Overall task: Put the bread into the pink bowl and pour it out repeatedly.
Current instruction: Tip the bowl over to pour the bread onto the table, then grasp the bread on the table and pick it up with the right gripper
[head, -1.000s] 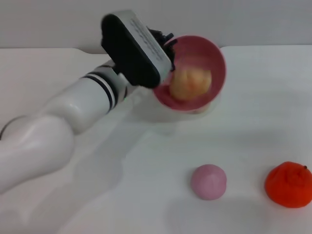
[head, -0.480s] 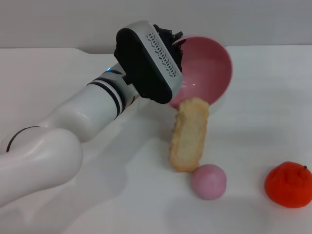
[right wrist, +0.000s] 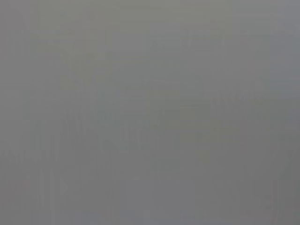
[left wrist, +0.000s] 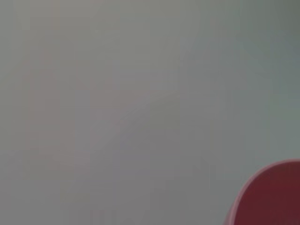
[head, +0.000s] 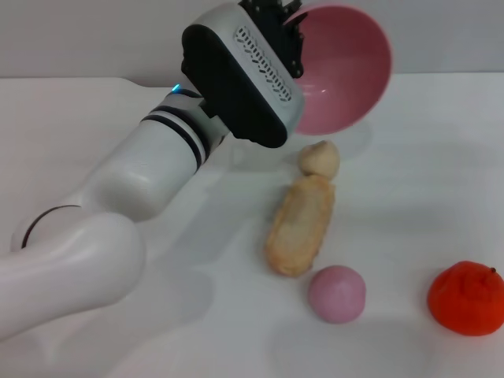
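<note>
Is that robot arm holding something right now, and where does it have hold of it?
Yes. The left hand holds the pink bowl by its rim, tipped on its side above the table. The bread lies loose on the table, held by nothing.

You see only a corner of the pink bowl [left wrist: 272, 197] in the left wrist view; the left gripper's [head: 282, 31] fingers show at the bowl's rim in the head view.

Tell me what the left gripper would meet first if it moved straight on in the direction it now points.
The left gripper already holds the rim of the tilted, glossy pink plastic bowl. It points nearly level above the table; beyond the bowl, only blank grey background shows, though depth is unclear.
</note>
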You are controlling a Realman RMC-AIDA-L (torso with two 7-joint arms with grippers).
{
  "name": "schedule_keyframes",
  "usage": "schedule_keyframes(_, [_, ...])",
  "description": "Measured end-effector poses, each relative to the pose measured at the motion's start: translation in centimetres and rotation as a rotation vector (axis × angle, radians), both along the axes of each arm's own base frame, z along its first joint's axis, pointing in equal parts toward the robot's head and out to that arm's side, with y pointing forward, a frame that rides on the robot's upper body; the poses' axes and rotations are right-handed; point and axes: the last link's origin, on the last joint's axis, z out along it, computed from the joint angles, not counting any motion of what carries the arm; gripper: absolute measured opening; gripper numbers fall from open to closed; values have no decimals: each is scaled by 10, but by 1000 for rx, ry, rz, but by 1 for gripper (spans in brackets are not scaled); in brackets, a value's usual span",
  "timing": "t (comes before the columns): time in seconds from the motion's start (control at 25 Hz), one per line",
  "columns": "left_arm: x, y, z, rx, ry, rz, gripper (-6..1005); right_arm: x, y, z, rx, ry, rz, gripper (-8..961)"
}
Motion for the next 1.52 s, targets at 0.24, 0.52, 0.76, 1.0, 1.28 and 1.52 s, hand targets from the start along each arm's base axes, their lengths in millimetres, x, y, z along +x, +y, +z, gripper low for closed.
schedule_keyframes(0.24, [7,-3,0,10,-17,-23,50,1,0,-3,-11,8,1,664])
schedule_keyframes(0.52, [-6,17,25,20,-202,114,48,-13,8,-19,-90,1,42,665])
schedule_keyframes(0.76, [-37,50,59,-77,-382,370,48,-31,23,-34,-204,-18,73,666])
schedule_keyframes(1.0, [-67,71,83,-336,-447,634,48,-57,37,-43,-353,-49,110,666])
schedule_keyframes(1.28, [-105,62,121,-526,-452,822,48,-91,59,-38,-642,-93,81,664])
schedule_keyframes(1.52, [-125,56,140,-527,-471,880,48,-114,66,-29,-889,-106,67,665])
